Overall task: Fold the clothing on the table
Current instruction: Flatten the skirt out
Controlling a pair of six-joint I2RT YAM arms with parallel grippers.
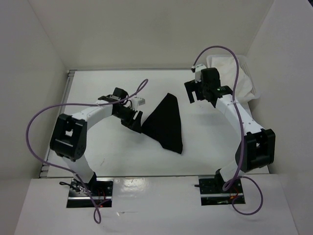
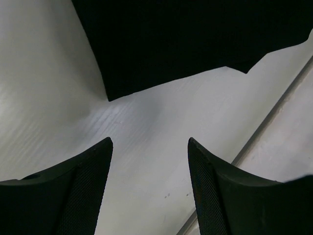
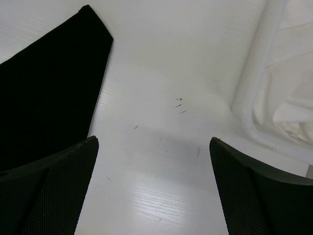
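Both arms' fingers [image 2: 85,191] [image 3: 259,196] off clothing [image 1: 166,122] edges.

The clothing [image 1: 166,123] lies centrally on the table [image 1: 112,152], with the left gripper [image 1: 136,121] just left of it. The right gripper [image 1: 192,93] sits behind-right (near the corner bin [image 3: 249,105]).

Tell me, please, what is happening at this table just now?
A folding job: a black garment lies flat on the white table as a narrow wedge. The left gripper sits low by its left edge, jaws apart and empty. The right gripper, also open, hovers right of it, near a bin holding white cloth. Neither holds anything.
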